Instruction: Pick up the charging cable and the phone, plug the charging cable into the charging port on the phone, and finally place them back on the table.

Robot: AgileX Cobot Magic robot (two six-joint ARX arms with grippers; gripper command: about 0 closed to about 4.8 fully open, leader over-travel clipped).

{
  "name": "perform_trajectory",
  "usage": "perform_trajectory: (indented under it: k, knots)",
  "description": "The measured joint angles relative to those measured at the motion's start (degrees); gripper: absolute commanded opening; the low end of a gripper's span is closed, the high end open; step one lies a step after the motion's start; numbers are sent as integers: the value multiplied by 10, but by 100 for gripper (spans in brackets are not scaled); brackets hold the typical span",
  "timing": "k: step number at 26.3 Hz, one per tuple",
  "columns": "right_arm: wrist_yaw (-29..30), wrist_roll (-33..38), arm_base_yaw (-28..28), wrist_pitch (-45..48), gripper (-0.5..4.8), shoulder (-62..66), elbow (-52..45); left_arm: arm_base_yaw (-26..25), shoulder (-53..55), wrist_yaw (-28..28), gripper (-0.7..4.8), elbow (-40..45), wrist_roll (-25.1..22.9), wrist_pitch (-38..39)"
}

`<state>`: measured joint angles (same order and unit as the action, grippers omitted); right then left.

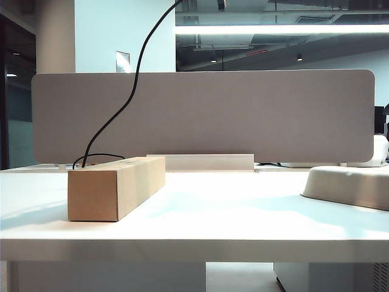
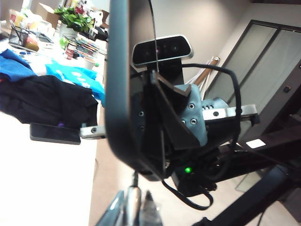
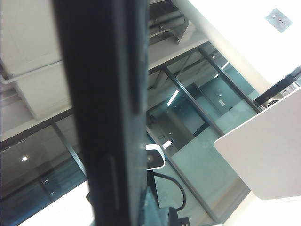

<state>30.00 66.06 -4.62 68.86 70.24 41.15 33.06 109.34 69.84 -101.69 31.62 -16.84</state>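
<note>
Both arms are raised out of the exterior view. The left gripper [image 2: 136,212] pinches the charging cable [image 1: 124,103] at its plug just below the phone [image 2: 129,84], which the right gripper [image 3: 141,207] clamps edge-on. A slightly skewed plug could miss the charging port and push the phone loose above the table [image 1: 243,213].

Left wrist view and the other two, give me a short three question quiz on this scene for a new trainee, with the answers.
1. True or false: the phone lies flat on the table.
2. What does the left gripper pinch? A the charging cable; B the beige tray; C the blue cloth.
3. Fill in: in the exterior view the cable rises from behind the ____.
Key: 1 false, the right gripper holds it up in the air; 2 A; 3 cardboard box.
</note>
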Motion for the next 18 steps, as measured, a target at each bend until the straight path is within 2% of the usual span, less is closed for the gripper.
perform_trajectory:
  k: [18]
  knots:
    - [-3,0,0,-2,-7,2,0,0,0,-5,-6,0,2,-15]
